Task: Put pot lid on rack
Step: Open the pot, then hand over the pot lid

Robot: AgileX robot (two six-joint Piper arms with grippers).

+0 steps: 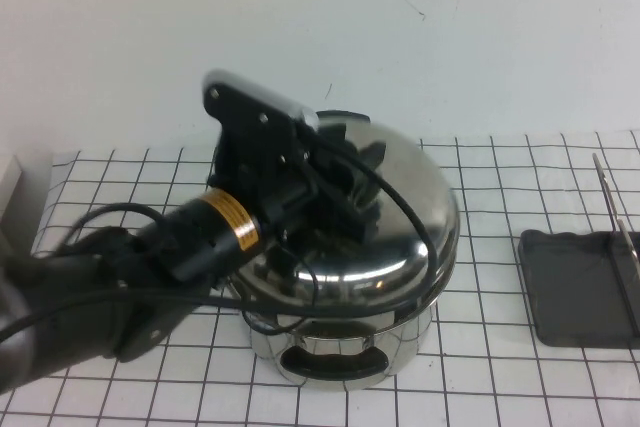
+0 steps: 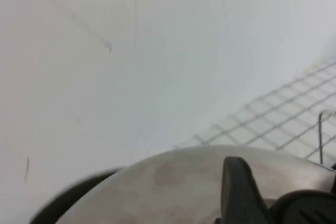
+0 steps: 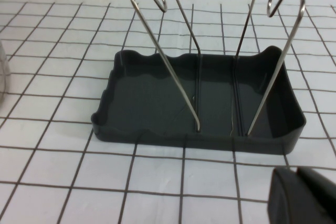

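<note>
The shiny domed pot lid [image 1: 405,222] sits over the steel pot [image 1: 335,352] at the table's middle. My left gripper [image 1: 352,184] reaches over the lid from the left, its fingers closed around the black knob at the lid's centre. In the left wrist view one black finger [image 2: 239,192] presses against the knob [image 2: 310,208] above the dome [image 2: 168,179]. The rack [image 1: 580,287], thin wire rods over a dark grey tray, stands at the right edge. The right wrist view shows its tray [image 3: 157,98] and rods [image 3: 163,51] close ahead. My right gripper [image 3: 300,195] hovers low in front of it, shut and empty.
The table carries a white cloth with a black grid [image 1: 500,367]. A white wall [image 1: 300,17] rises just behind the pot. A pale object [image 1: 8,187] lies at the far left edge. The pot's black loop handle [image 1: 325,355] faces me.
</note>
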